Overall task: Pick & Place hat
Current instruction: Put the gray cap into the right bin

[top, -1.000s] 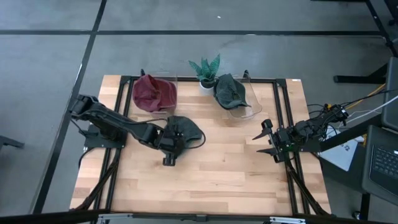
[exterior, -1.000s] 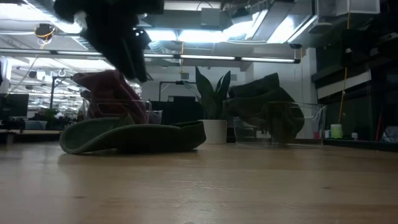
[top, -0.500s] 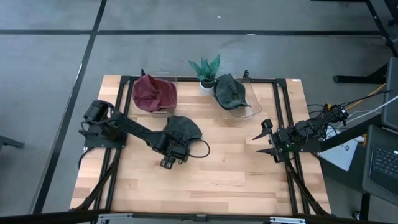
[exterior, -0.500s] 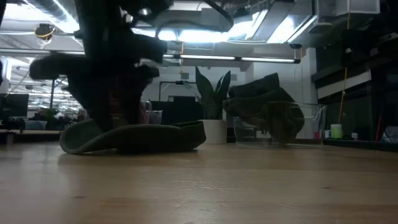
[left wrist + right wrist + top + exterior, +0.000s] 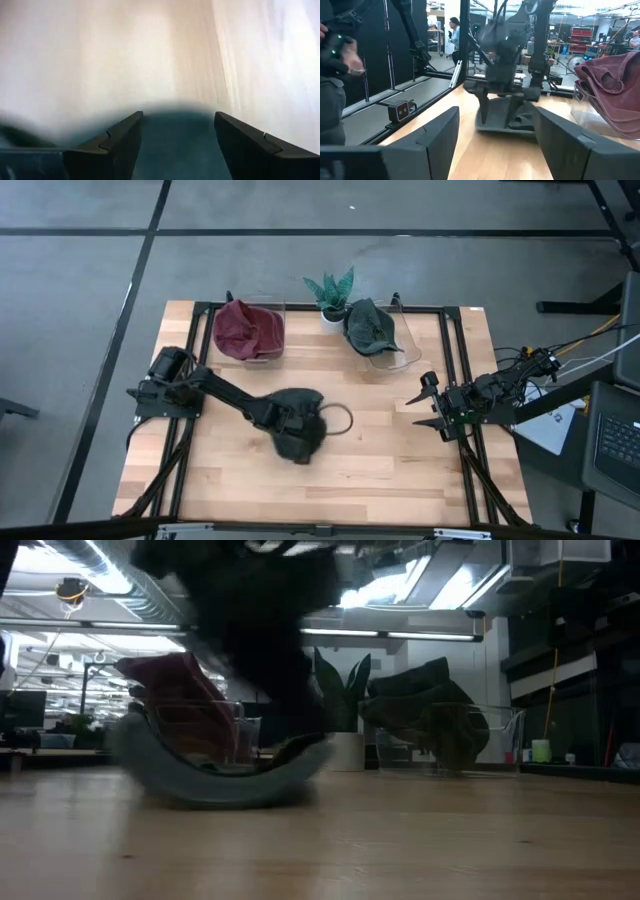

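A dark green hat (image 5: 300,446) lies at the middle of the wooden table. In the low view the hat (image 5: 220,788) is bowed, with both ends raised and its middle on the table. My left gripper (image 5: 292,422) is over it, slanting down from the left, open. The left wrist view shows the hat's cloth (image 5: 175,147) between the fingers. My right gripper (image 5: 426,404) waits open at the table's right edge, pointing level at the hat (image 5: 506,119). My left gripper bears on the hat's crown (image 5: 176,131) from above, slanting down from the table's left, its open fingers (image 5: 125,135) on either side of the cloth. The gripper itself hides the exact spot. The hat's middle stays on the table and its brim ends (image 5: 135,745) curl up.
At the far edge a red hat (image 5: 248,330) fills a clear bin, and another dark green hat (image 5: 372,328) lies in a second clear bin. A small potted plant (image 5: 330,292) stands between them. Bare wood (image 5: 380,470) lies on the near side.
My left gripper has come down and gone toward the table's near right, onto the hat, tipping further downward. The hat has slid toward the near edge. It lay flat before and is now bowed, with its ends lifted.
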Tool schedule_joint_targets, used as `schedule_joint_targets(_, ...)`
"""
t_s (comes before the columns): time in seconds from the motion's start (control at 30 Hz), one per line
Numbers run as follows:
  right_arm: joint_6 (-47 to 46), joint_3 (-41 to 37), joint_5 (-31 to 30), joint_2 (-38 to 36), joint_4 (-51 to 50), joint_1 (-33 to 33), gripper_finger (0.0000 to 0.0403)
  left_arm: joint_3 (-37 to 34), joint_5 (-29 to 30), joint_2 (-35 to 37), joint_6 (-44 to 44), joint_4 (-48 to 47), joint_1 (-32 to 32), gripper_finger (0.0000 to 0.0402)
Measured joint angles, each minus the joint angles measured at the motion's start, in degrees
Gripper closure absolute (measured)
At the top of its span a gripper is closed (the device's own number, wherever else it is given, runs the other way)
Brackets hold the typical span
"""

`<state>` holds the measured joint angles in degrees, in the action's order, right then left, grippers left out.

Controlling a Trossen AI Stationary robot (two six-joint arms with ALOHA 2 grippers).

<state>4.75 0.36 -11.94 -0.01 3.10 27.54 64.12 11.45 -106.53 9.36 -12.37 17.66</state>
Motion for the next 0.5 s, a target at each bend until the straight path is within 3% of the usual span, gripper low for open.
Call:
schedule_joint_targets(0.13, 0.0, 0.0, 0.0, 0.0, -0.01, 0.01, 0.015, 0.58, 11.47, 0.07, 3.74, 13.49, -2.73, 0.016)
schedule_joint_targets(0.27, 0.0, 0.0, 0.0, 0.0, -0.03, 0.01, 0.015, 6.32, 21.9, 0.15, 1.07, 13.63, -6.56, 0.016)
schedule_joint_targets(0.37, 0.0, 0.0, 0.0, 0.0, -0.03, 0.01, 0.015, 13.19, 20.43, 0.12, -6.42, 1.81, -8.77, 0.016)
schedule_joint_targets(0.5, 0.0, 0.0, 0.0, 0.0, -0.01, 0.01, 0.015, 21.38, 12.26, 0.19, -15.94, -19.2, -9.75, 0.016)
